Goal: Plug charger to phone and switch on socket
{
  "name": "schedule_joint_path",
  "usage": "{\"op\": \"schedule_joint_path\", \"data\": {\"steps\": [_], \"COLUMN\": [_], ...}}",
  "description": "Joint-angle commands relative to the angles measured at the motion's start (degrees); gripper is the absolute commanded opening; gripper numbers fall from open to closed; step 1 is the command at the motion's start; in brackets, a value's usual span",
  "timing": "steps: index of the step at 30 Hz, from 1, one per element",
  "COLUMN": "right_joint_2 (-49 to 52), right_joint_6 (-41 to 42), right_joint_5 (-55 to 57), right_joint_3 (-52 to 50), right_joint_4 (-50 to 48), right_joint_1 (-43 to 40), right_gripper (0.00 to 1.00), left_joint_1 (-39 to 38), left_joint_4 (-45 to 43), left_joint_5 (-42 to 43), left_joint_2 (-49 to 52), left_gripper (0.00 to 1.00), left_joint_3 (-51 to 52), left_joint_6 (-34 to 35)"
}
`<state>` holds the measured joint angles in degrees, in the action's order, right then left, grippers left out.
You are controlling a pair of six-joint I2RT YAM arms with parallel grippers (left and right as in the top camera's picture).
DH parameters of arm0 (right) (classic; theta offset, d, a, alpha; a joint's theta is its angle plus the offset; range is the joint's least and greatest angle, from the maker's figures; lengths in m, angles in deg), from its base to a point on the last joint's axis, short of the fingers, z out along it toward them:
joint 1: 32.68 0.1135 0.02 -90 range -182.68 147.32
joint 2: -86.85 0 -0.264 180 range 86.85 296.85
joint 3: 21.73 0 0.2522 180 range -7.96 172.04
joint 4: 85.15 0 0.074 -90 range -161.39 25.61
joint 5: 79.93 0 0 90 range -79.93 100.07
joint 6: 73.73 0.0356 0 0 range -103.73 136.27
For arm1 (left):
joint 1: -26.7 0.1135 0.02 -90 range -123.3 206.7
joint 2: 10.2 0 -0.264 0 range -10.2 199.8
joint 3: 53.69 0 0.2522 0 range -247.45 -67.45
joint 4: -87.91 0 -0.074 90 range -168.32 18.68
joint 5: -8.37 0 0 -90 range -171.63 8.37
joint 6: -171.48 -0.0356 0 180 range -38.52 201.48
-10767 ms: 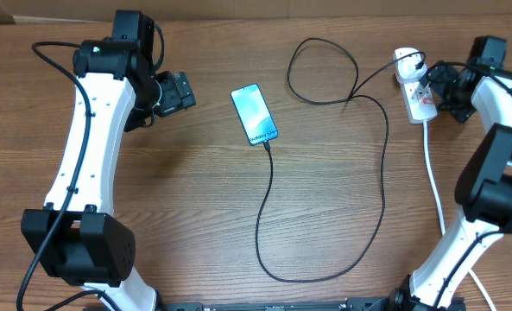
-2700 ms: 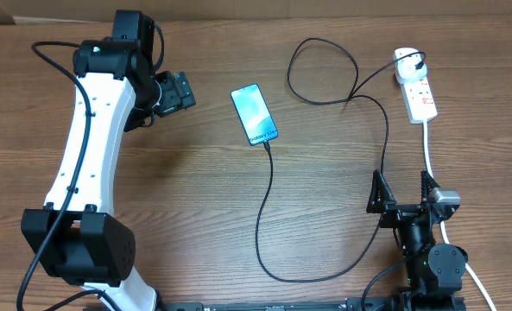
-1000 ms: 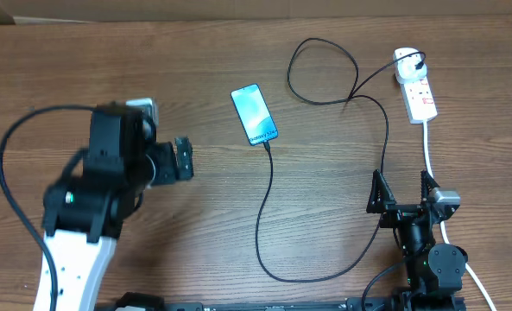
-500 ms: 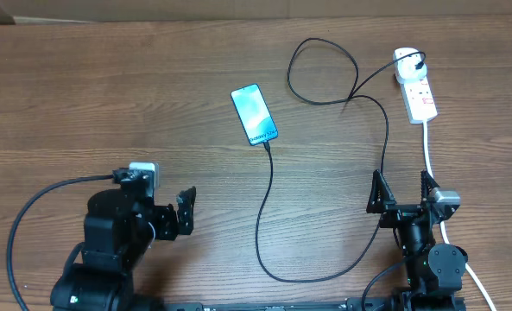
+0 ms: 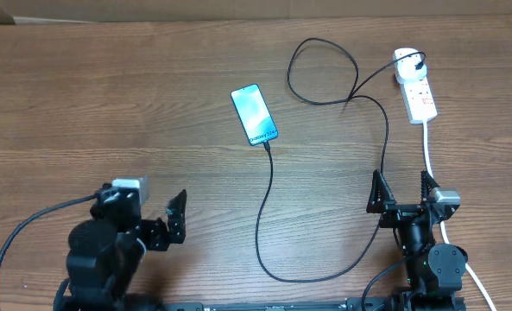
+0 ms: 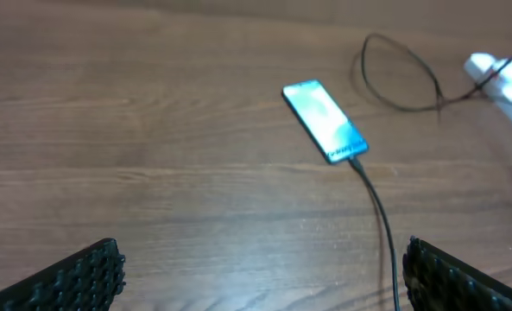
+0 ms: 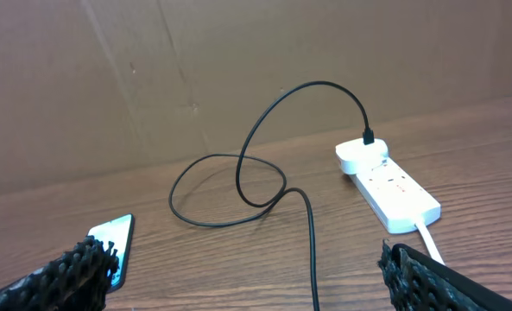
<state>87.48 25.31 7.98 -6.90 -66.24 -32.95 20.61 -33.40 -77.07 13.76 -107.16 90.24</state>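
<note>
Currently both arms are raised at the near edge of the table (image 5: pixel 83 104), well apart from the task's things. The left gripper (image 5: pixel 176 220) has its jaws spread wide with nothing between them; the right gripper (image 5: pixel 401 186) is likewise splayed and empty. The phone (image 5: pixel 255 115) lies flat and screen-up near the middle of the far half, slightly skewed, screen lit. The charger (image 5: pixel 271 186) runs as a thin black cable from the phone's lower edge, sweeps toward the near side, climbs and loops to the white adapter (image 5: pixel 405 59) on the far end of the socket (image 5: pixel 418 91) at the far right. The connector tip (image 5: pixel 265 145) looks seated in the phone, but it is too small to confirm. Judgement: the phone is light, slim and smooth, and likely to skate on the wood, so brace it across its long black edges, not the glass. The cable is limp, and only the rigid tip gives a useful hold. The socket is light plastic and may skid, so press straight down on the red rocker. The rocker's position is unreadable.
</note>
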Motion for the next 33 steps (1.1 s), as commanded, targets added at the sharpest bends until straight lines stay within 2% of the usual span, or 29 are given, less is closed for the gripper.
{"op": "schedule_joint_path", "data": {"steps": [1, 4, 14, 23, 26, 30, 33], "right_joint_2": [-0.46, -0.46, -0.46, -0.46, -0.46, -0.46, -0.46], "right_joint_6": [0.28, 0.28, 0.31, 0.28, 0.31, 0.31, 0.31], "right_joint_5": [0.72, 0.72, 0.72, 0.72, 0.72, 0.72, 0.72], "right_joint_3": [-0.61, -0.61, -0.61, -0.61, -0.61, -0.61, -0.61], "right_joint_4": [-0.33, -0.33, -0.33, -0.33, -0.33, -0.33, -0.33], "right_joint_1": [0.26, 0.26, 0.26, 0.26, 0.26, 0.26, 0.26], "right_gripper": [1.00, 1.00, 1.00, 1.00, 1.00, 1.00, 1.00], "left_joint_1": [2.38, 2.86, 3.13, 3.19, 3.21, 5.35, 5.79], "left_joint_4": [-0.63, -5.14, -28.04, -31.34, -34.80, -46.75, -51.15], "left_joint_5": [2.62, 4.39, 3.43, -1.42, -3.54, -3.50, -3.50], "left_joint_2": [-4.37, -6.84, -17.75, -23.78, -23.78, -23.78, -23.78], "left_gripper": [1.00, 1.00, 1.00, 1.00, 1.00, 1.00, 1.00], "left_joint_3": [1.22, 4.74, 21.75, 26.56, 27.36, 32.65, 35.39], "left_joint_6": [-1.68, -2.60, -2.56, -2.25, -0.76, 3.82, 6.32]}}
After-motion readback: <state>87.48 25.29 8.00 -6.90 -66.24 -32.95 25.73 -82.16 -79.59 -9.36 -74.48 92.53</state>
